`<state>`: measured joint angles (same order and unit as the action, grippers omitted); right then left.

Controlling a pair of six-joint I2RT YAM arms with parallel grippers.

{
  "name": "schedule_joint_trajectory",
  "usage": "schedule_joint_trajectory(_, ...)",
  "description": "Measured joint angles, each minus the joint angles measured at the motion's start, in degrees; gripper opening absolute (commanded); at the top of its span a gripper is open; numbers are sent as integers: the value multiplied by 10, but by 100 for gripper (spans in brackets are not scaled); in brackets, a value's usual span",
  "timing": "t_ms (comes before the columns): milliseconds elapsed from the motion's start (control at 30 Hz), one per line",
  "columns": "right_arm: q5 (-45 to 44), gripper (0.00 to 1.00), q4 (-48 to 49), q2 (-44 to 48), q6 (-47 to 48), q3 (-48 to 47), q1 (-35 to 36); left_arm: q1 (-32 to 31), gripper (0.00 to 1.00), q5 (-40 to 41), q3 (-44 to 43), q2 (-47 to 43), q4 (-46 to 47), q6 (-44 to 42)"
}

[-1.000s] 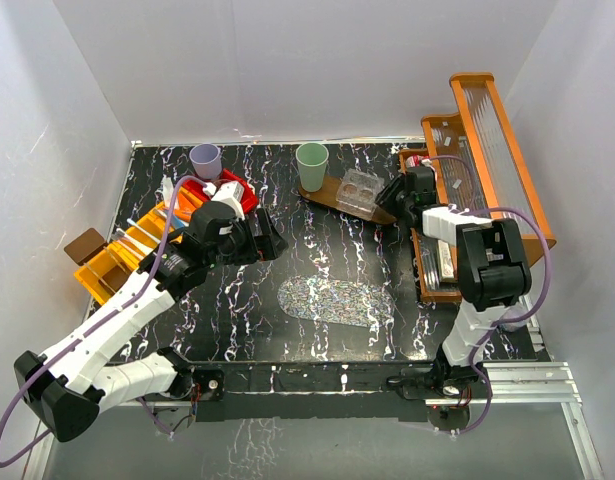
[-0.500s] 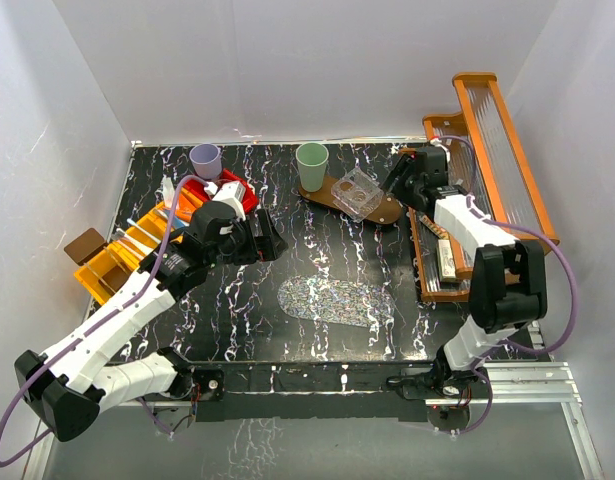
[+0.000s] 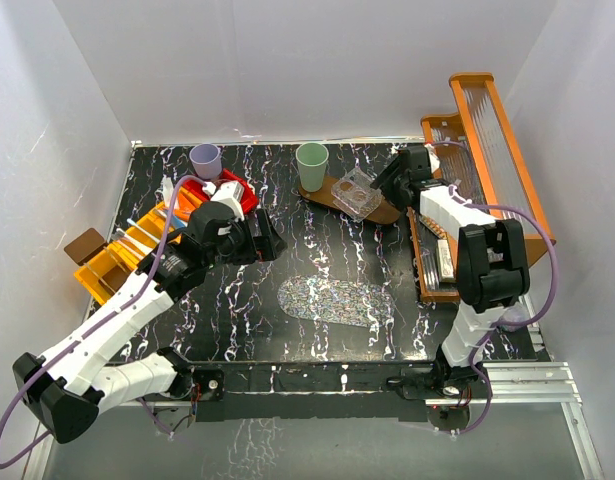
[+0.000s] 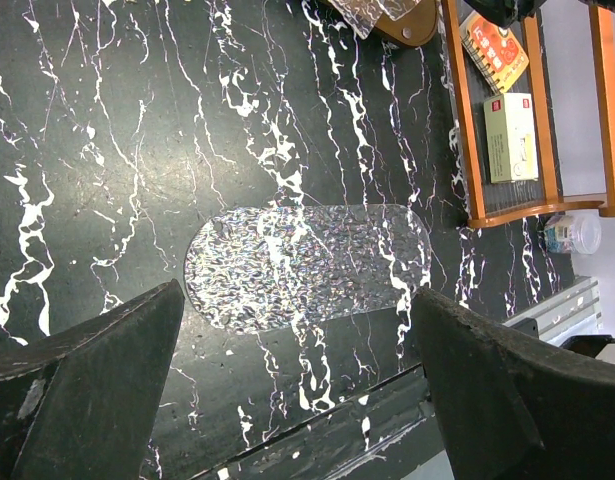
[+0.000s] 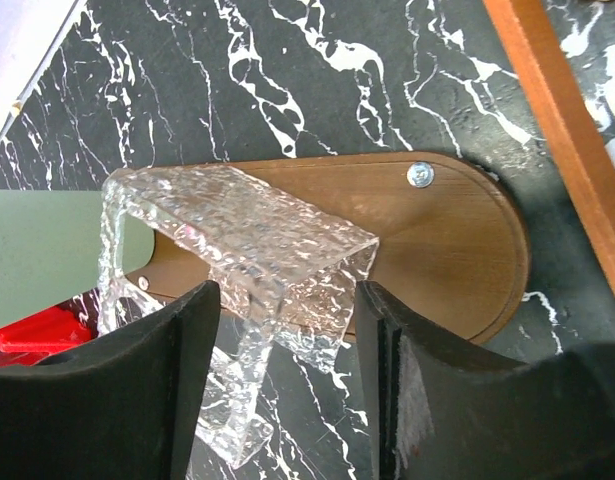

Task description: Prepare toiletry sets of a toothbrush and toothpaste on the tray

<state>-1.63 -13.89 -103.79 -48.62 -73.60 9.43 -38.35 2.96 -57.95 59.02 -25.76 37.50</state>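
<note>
A green cup (image 3: 311, 160) stands on the far end of a brown wooden tray (image 3: 324, 193). A lilac cup (image 3: 205, 158) stands at the back left. My right gripper (image 3: 385, 186) is partly open at a clear textured acrylic holder (image 3: 354, 192), which rests tilted on the tray. In the right wrist view the holder (image 5: 249, 232) sits between my fingers (image 5: 402, 350) on the tray (image 5: 442, 250), with the green cup (image 5: 42, 250) behind it. My left gripper (image 3: 270, 240) is open and empty above the table. No toothbrush or tube shows clearly.
An orange slotted organizer (image 3: 127, 250) and a red bin (image 3: 237, 190) stand at the left. An orange wooden rack (image 3: 487, 150) holding boxes (image 4: 512, 135) lines the right side. A clear textured oval plate (image 3: 335, 302) lies on the table's middle, below my left fingers (image 4: 97, 370).
My right gripper rose a little at the clear holder, which went from lying flat on the tray to tilted. The left arm stayed put.
</note>
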Motion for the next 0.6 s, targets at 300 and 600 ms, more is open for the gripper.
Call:
schedule_joint_trajectory(300, -24, 33, -11, -17, -1, -20, 22, 1, 97, 0, 7, 0, -1, -2)
schedule_joint_trajectory(600, -37, 19, -24, -44, 9, -60, 22, 3, 97, 7, 7, -11, -2, -5)
